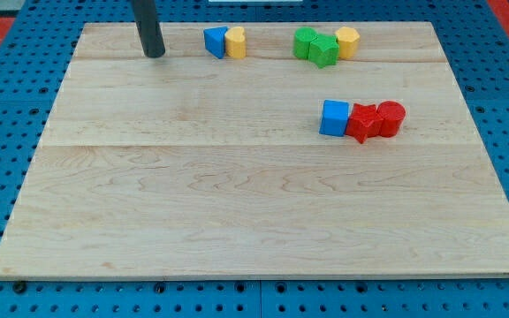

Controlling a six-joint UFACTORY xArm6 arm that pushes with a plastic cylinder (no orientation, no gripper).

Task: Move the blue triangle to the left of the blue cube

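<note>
The blue triangle (214, 41) lies near the view's top, touching a yellow block (235, 42) on its right. The blue cube (334, 117) sits right of centre, touching a red star-shaped block (361, 123) on its right. My tip (155, 54) rests on the board near the view's top left, about a block's width or more to the left of the blue triangle and not touching it. The blue cube is far to the right and lower in the view from my tip.
A red cylinder (391, 118) touches the red star's right side. Two green blocks (306, 41) (323, 50) and a yellow hexagon (348, 41) cluster at the view's top right. The wooden board (237, 221) sits on a blue perforated base.
</note>
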